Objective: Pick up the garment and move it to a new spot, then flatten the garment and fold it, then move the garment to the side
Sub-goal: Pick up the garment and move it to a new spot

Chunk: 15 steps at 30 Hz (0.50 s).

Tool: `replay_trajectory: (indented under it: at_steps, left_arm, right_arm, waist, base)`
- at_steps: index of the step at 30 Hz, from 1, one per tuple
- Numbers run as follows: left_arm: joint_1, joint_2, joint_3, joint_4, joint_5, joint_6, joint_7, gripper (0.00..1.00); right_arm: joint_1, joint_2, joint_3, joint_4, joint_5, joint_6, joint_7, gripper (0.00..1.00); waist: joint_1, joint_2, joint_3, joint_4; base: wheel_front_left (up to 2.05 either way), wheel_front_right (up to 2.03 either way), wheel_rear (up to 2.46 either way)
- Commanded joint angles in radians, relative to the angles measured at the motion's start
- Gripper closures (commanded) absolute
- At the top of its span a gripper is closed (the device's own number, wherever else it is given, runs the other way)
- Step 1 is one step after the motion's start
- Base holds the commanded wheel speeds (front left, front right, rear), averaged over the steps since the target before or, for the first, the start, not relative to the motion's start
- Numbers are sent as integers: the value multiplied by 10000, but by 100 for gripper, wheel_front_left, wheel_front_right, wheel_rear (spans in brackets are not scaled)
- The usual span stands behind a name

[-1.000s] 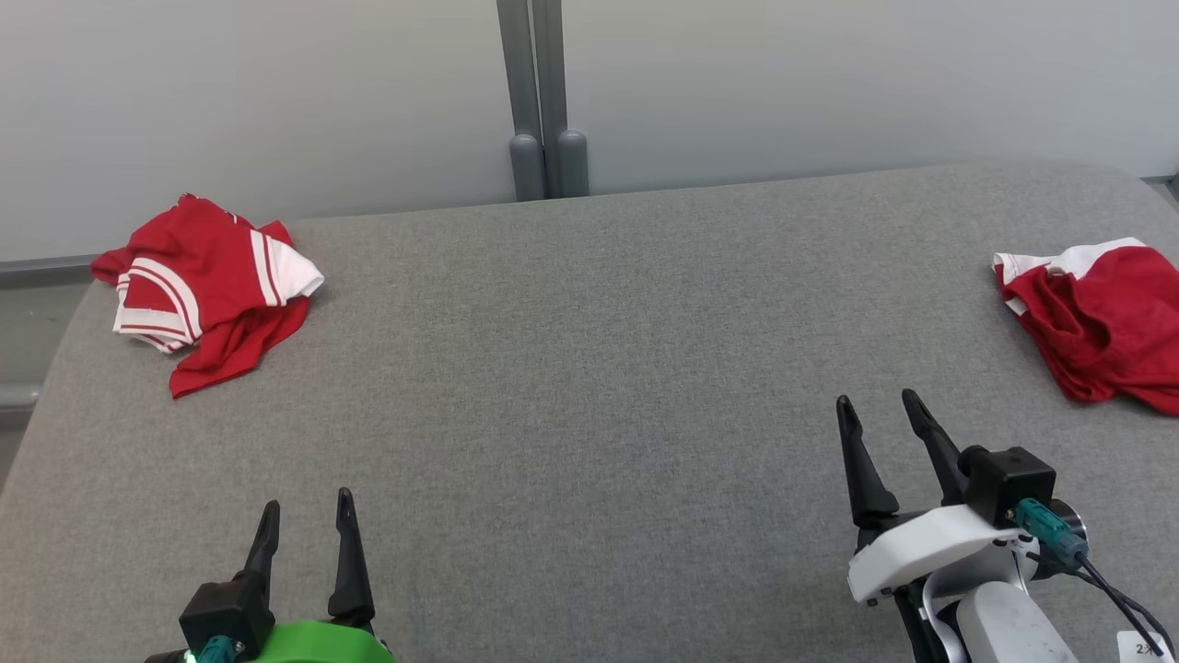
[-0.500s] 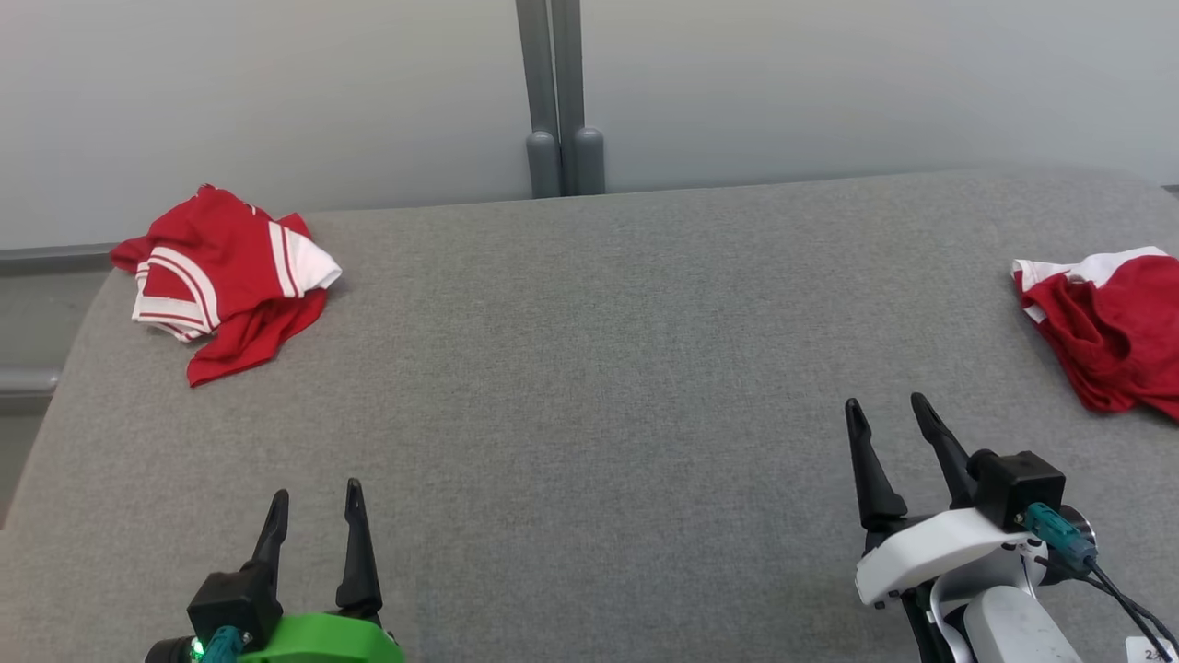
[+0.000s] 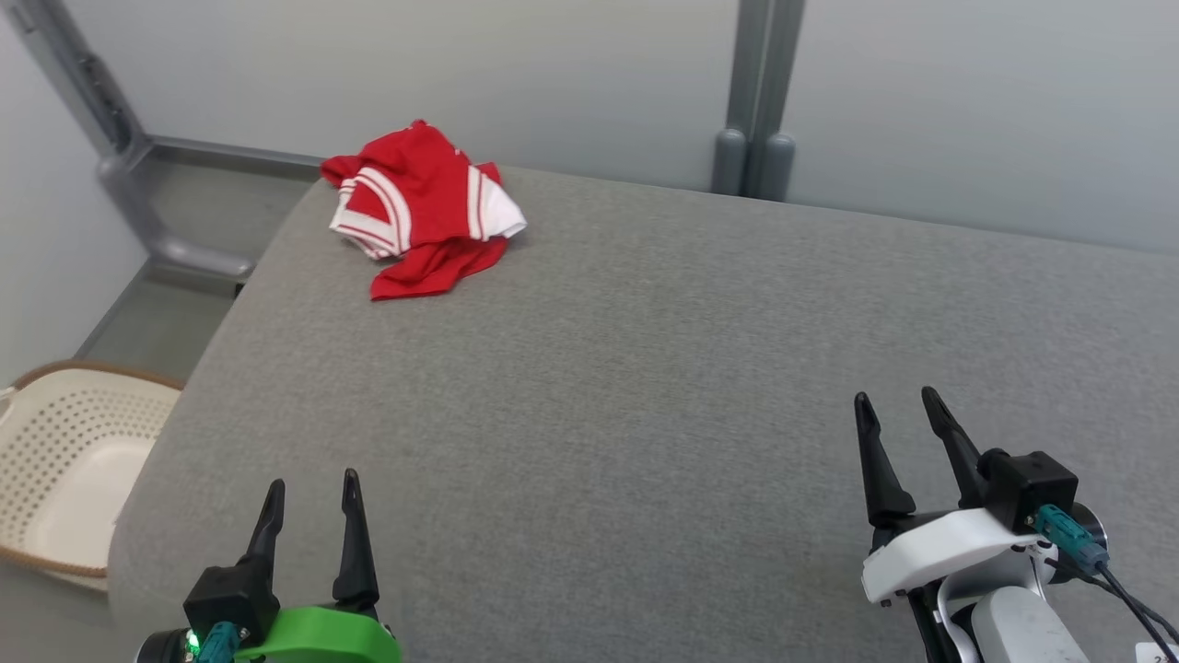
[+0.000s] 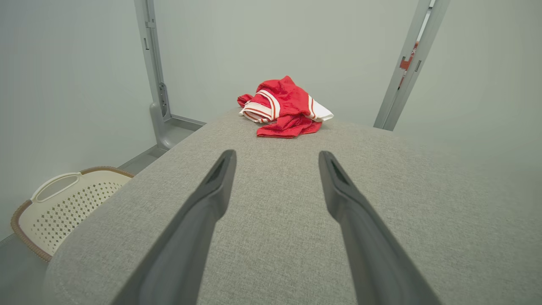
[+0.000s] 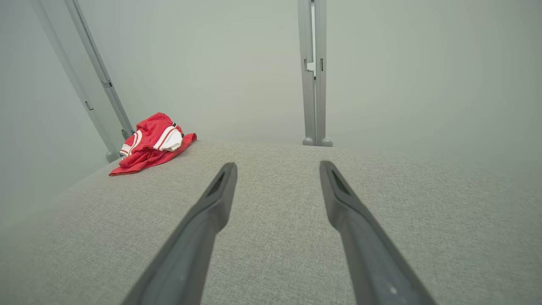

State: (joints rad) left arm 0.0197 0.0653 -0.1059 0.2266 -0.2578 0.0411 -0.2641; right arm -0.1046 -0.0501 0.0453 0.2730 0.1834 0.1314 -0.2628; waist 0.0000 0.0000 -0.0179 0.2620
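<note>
Garment (image 3: 419,207) lies crumpled, upper left on the bench (image 3: 645,368); left pincer (image 3: 313,479) and right pincer (image 3: 895,396) gape empty, nothing yet done.

Soft, even, diffuse light lit all three views brightly. Shadows on the grey worktop (image 3: 645,368) were faint and soft-edged. Both wrist views showed wide-angle distortion, with the wall posts (image 4: 151,63) leaning outward near the edges and the pincer fingers (image 4: 372,254) blurred toward the bottom edge.
</note>
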Motion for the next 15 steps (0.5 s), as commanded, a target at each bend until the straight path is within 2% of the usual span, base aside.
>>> replay_trajectory:
  at_steps: [1,5,15]
  left_arm:
    - [86,80,50,-16,14,27,0,0]
    - [130,107,93,-48,5,47,-2,0]
    - [494,13,495,-637,-142,274,-1,0]
  right_arm:
    - [97,-7,67,-13,88,-13,-27,0]
    - [39,-9,212,10,146,-13,-27,0]
    - [-715,-24,856,309,156,-13,-29,0]
  waist:
    - [0,0,19,1842]
    - [0,0,67,2546]
    - [0,0,496,2749]
  base:
    - [0,0,0]
    - [0,0,0]
    - [0,0,0]
